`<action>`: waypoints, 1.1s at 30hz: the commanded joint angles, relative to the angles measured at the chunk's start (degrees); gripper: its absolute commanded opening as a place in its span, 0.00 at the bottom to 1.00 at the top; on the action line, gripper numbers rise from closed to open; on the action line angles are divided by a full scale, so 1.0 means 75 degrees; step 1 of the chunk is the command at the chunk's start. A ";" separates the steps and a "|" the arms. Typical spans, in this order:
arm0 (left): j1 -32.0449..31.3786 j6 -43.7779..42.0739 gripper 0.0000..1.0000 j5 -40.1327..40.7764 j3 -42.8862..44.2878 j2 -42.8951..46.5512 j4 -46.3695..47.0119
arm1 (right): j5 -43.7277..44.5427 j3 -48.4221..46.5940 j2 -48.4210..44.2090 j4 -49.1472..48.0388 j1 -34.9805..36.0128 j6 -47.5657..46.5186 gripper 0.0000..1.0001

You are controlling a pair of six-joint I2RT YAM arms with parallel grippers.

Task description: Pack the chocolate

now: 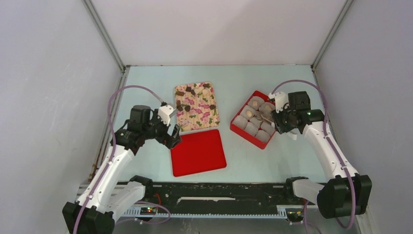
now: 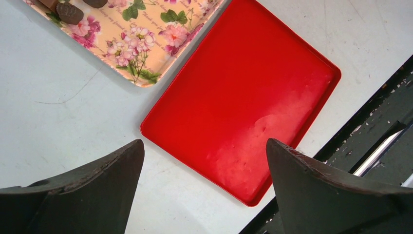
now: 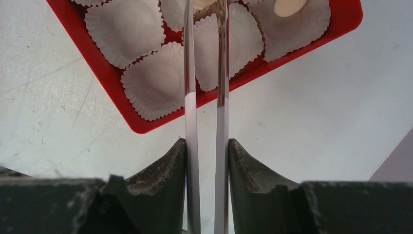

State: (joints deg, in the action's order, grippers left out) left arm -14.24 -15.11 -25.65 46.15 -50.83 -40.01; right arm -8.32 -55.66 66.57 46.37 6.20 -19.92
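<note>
Riskily, the right gripper (image 3: pixel 207 144) pinches thin tongs (image 3: pixel 221 73) over the red box (image 3: pixel 109 85); slipping in that hold, they could snag a paper cup (image 3: pixel 124 29). Nearest cups sit empty, and one farther holds pale chocolate (image 3: pixel 290 6). Left of the box, the left gripper (image 2: pixel 204 151) hangs spread by the red lid (image 2: pixel 243 97), with more chocolate on the floral tray (image 1: pixel 204 117) beyond.
</note>
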 commanded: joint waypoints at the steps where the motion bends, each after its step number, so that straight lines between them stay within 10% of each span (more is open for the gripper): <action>1: 0.0029 -0.0167 0.98 0.0034 0.0132 0.0155 0.0118 | -0.0110 -0.0067 0.0036 -0.0394 0.0115 0.0107 0.28; 33: 0.0047 -0.0168 0.98 -0.0012 -0.0037 0.0337 0.0166 | 0.0179 -0.0067 -0.0229 -0.0378 0.0319 0.0324 0.39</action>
State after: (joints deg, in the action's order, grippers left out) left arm -14.11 -15.53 -25.65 46.13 -49.32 -40.01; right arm -7.60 -55.66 67.68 46.13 8.29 -18.39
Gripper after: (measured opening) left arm 0.985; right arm 0.393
